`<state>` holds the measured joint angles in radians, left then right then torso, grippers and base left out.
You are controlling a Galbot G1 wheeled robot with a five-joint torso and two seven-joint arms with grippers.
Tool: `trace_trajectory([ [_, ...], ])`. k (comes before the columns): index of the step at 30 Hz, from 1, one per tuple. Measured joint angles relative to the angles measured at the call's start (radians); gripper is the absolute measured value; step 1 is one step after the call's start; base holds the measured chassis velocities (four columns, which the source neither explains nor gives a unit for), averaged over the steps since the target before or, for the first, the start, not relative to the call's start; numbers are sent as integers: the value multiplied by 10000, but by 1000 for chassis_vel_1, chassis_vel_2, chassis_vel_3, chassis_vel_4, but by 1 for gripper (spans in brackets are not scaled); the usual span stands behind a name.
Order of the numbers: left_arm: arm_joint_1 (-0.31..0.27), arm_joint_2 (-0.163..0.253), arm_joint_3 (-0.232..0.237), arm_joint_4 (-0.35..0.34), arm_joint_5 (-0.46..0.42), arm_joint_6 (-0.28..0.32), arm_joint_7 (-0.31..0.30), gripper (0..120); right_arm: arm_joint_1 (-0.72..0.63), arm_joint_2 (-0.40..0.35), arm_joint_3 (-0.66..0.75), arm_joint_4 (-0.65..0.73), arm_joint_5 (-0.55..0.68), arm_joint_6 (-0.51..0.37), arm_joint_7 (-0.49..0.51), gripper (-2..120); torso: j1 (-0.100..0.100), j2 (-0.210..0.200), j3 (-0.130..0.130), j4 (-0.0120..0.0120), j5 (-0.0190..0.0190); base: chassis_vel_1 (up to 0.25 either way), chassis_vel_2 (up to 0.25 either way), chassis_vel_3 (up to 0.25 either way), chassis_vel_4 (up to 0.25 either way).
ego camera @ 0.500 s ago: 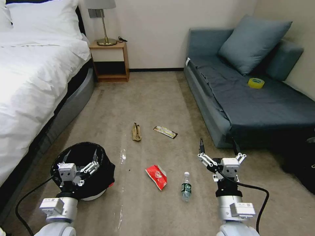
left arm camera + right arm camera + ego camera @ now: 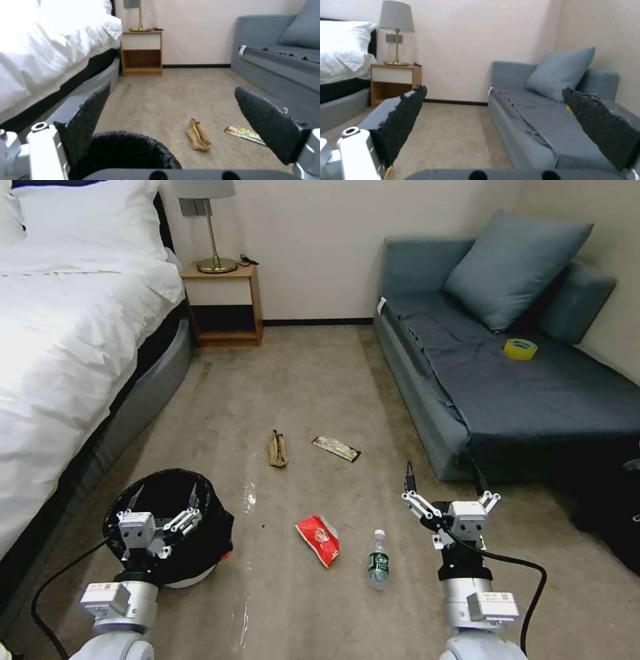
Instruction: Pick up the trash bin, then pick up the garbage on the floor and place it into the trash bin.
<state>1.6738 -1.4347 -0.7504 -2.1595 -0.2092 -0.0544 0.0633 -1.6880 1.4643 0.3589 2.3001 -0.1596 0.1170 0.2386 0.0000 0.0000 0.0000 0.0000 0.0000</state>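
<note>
**On the carpet by the bed: bin under our left gripper, litter spread ahead**

Trash bin (image 2: 175, 527) sits on the carpet (image 2: 300, 380) at our front left, close to the bed (image 2: 60, 353). Black liner is folded over its rim; white body shows at the base. Our left gripper (image 2: 163, 499) hangs over the bin mouth, fingers spread wide, holding nothing. In the left wrist view the bin rim (image 2: 130, 150) sits low between the two pads (image 2: 90, 117). We can't see what is inside the bin; the interior reads plain black.

Garbage, all on the floor and apart from each other:
- red snack packet (image 2: 319, 539), right of the bin
- clear bottle (image 2: 378, 561) with green label, lying just beside the packet
- tan paper bag (image 2: 277, 449), farther out
- dark-and-yellow wrapper (image 2: 337, 449), right of the bag

Our right gripper (image 2: 443, 477) is raised beside the bottle, near the sofa (image 2: 533, 387) corner, fingers wide apart, empty.

Yellow tape roll (image 2: 521, 349) lies on the sofa seat below the cushion (image 2: 513, 267). Nightstand (image 2: 223, 303) with lamp (image 2: 210, 220) stands against the far wall. No object lies on the carpet between bin and litter.
</note>
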Motion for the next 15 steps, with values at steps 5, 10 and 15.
trace_trajectory([
  [5,-156,-180,134,-6,217,338,-115,100,169,156,176,-28,102,-531,-6,100,0,0,0,0,3,0,0,0,0],
  [10,-817,-974,804,-55,1131,1778,-479,100,637,562,626,-156,411,-1836,-28,100,0,0,0,0,2,0,0,0,0],
  [15,-1272,-1309,944,-450,1527,3015,-750,100,1122,917,1145,-271,987,-3167,-51,100,0,0,0,-2,4,0,0,0,0],
])
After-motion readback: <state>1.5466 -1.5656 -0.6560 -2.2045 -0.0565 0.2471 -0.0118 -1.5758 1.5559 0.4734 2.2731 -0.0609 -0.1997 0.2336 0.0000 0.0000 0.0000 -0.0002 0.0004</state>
